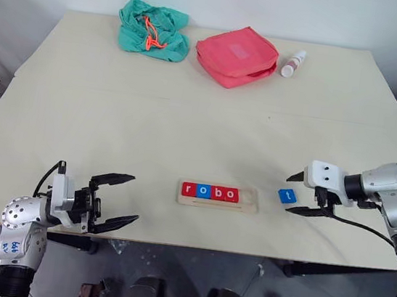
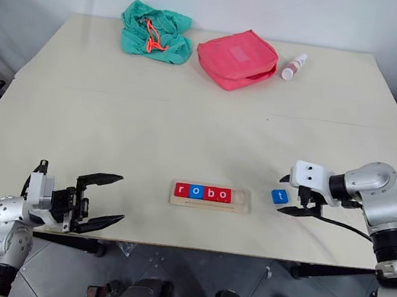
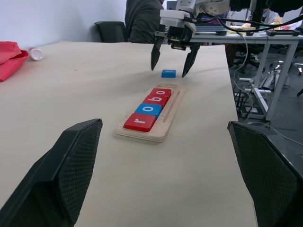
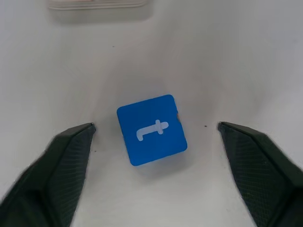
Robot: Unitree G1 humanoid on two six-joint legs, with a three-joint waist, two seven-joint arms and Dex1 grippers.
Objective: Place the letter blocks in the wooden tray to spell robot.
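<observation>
Right wrist view puts the small flat blue tile with the white letter t (image 4: 151, 129) flat on the pale table (image 1: 189, 111), between the spread fingers of our right gripper (image 4: 154, 130), which touch nothing; the tile sits slightly askew to them. To do this step well, we judge that we should square the fingers to two opposite edges of the tile before closing, since it is thin and could slip or tip; then we lift it clear and carry it left to the long pale wooden tray (image 1: 251, 200), where the red and blue tiles r, o, b, o (image 1: 210, 191) leave the right-hand slot free. Our left gripper (image 1: 121, 200) hangs open and empty near the front edge on the left, well apart from the tray. The path from tile to tray is short and unobstructed; the red pouch (image 1: 236, 55), the green cloth bag (image 1: 153, 29) and the small white bottle (image 1: 293, 63) lie far back.
</observation>
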